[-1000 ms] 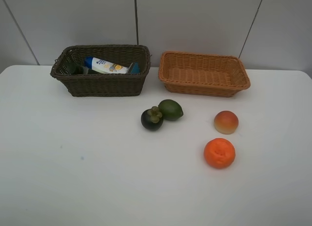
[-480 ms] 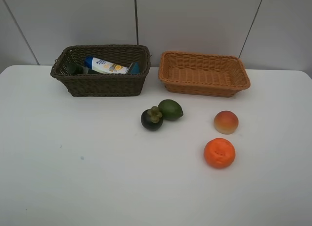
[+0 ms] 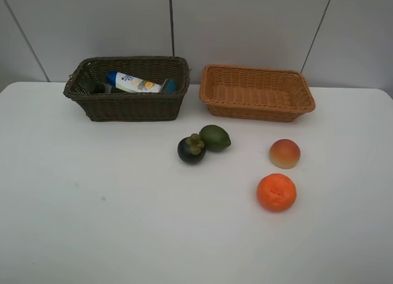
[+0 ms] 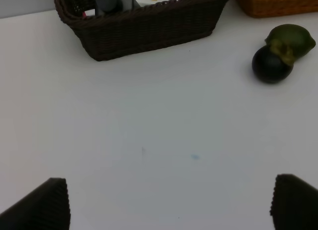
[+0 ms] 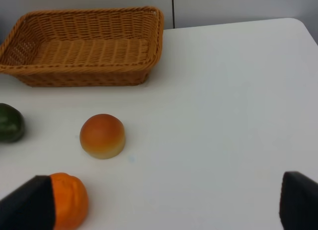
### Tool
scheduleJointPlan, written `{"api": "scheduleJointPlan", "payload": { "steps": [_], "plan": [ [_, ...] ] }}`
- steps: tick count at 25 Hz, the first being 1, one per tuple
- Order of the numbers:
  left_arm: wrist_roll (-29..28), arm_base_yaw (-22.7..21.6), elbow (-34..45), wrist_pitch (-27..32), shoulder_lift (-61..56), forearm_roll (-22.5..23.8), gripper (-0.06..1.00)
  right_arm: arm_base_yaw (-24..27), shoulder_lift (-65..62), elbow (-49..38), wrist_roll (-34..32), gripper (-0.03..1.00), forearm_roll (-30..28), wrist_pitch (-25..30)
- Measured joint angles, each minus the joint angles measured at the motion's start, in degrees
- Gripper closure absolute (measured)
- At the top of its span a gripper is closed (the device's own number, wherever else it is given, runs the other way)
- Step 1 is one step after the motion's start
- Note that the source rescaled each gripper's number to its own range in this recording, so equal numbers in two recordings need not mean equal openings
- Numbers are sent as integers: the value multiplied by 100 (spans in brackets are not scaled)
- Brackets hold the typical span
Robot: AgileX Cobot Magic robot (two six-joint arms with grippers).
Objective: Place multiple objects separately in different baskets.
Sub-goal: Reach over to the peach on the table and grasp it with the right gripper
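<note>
The dark brown basket (image 3: 129,106) holds the white blue-capped bottle (image 3: 135,83), the dark green pump bottle (image 3: 92,86) and a dark case (image 3: 167,85). I cannot make out the marker. The light orange-tan basket (image 3: 256,112) is empty. On the table lie the mangosteen (image 3: 191,149) touching the green citrus (image 3: 215,137), the peach (image 3: 285,153) and the orange (image 3: 276,192). My left gripper (image 4: 169,205) is open, well short of the mangosteen (image 4: 271,66). My right gripper (image 5: 164,202) is open, with the orange (image 5: 69,200) by one finger and the peach (image 5: 102,135) ahead.
The white table (image 3: 92,204) runs back to a grey panelled wall behind the baskets. Neither arm shows in the exterior high view. The table's right edge (image 5: 308,31) shows in the right wrist view.
</note>
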State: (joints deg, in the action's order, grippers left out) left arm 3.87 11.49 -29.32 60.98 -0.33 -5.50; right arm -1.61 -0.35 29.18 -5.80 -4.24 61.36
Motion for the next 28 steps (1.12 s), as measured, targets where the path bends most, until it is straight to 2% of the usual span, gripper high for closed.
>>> {"api": "scheduleJointPlan", "payload": {
  "steps": [5, 9, 13, 18, 23, 28],
  "plan": [
    [0, -388, 0, 0, 0, 0, -5, 0, 46, 0, -5, -3, -195, 0],
    [0, -419, 0, 0, 0, 0, -5, 0, 760, 50, -5, -3, -396, -54],
    [0, -419, 0, 0, 0, 0, -5, 0, 2302, 221, -290, -3, -527, -307],
    [0, -419, 0, 4, 0, 0, -5, 0, 4873, 730, -563, -3, -544, -532],
    [0, -419, 0, 4, 0, 0, -5, 0, 7168, 1711, -582, -3, -225, -616],
    [0, -419, 0, 4, 0, 0, -5, -5, 8556, 2485, -219, -3, 424, -920]
  ]
}}
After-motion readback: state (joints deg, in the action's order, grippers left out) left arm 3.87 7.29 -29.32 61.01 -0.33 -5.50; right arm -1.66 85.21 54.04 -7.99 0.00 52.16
